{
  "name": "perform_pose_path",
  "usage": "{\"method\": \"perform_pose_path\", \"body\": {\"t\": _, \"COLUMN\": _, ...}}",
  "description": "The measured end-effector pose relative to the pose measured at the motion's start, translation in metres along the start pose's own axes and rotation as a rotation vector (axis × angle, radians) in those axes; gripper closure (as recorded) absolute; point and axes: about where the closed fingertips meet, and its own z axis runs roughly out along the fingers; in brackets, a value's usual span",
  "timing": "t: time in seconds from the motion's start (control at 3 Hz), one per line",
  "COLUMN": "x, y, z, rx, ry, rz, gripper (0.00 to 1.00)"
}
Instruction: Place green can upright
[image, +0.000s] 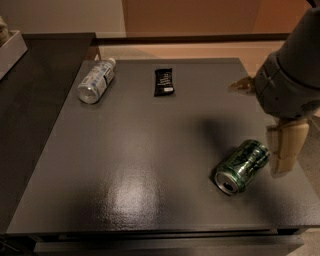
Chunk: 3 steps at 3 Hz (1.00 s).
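Observation:
The green can lies on its side on the dark grey table, near the right front corner. Its silver top faces the front left, toward the camera. My gripper hangs from the large grey arm at the right edge of the table. It is just to the right of the can, close to its far end, and holds nothing that I can see.
A clear plastic bottle with a white label lies on its side at the back left. A flat black snack wrapper lies at the back middle. A dark counter with a white tray adjoins the table's left side.

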Motion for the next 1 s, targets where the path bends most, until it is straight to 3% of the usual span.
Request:
{"method": "perform_pose_path", "body": {"t": 0.33, "x": -0.01, "y": 0.014, "z": 0.017, "rx": -0.054, "ry": -0.018, "rz": -0.148, "gripper": 0.0}}
{"method": "perform_pose_path", "body": {"t": 0.67, "x": -0.015, "y": 0.028, "z": 0.035, "rx": -0.079, "ry": -0.045, "rz": -0.256, "gripper": 0.0}}
{"method": "perform_pose_path", "body": {"t": 1.0, "x": -0.014, "y": 0.037, "z": 0.058, "rx": -0.095, "ry": -0.055, "rz": -0.321, "gripper": 0.0}}
